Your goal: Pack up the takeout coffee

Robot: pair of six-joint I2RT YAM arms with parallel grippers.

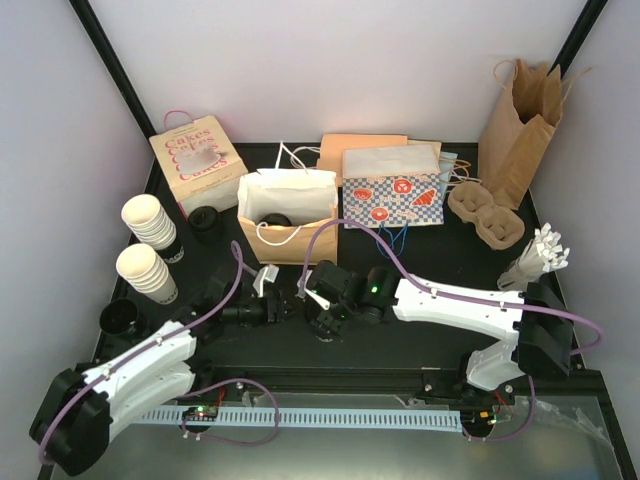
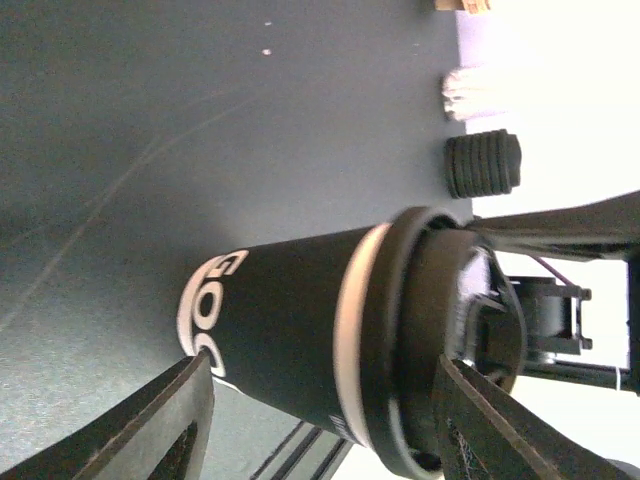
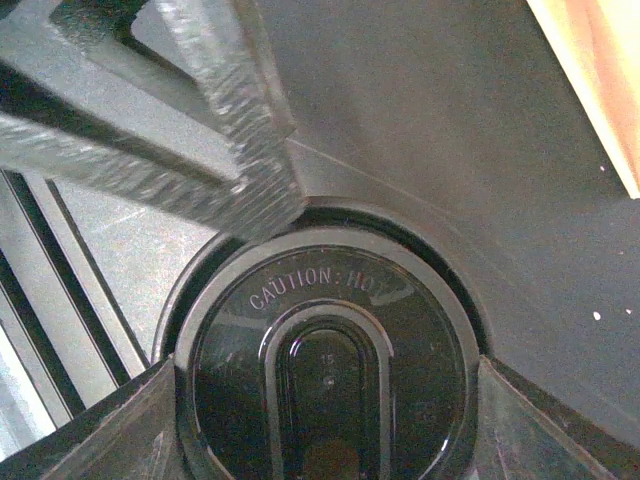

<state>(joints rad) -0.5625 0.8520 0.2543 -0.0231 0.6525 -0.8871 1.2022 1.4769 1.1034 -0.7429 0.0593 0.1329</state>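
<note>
Straddling the takeout coffee point(image 2: 290, 330), left end effector point(image 2: 322, 372) spread — right end effector point(image 3: 325, 372) pinches its lid point(image 3: 410, 330).

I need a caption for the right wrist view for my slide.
Right end effector gripping the takeout coffee, its black lid embossed CAUTION: HOT.

You're looking at a takeout coffee point(image 2: 290, 330) with a matt black paper wall and white print. Its lid point(image 3: 330, 370) is glossy black plastic with embossed lettering. The fingers point(image 2: 160, 420) look dark and rough-grained. The counter point(image 2: 200, 120) is smooth matt black, and the bag point(image 1: 520, 130) at its far right corner is creased brown paper.
</note>
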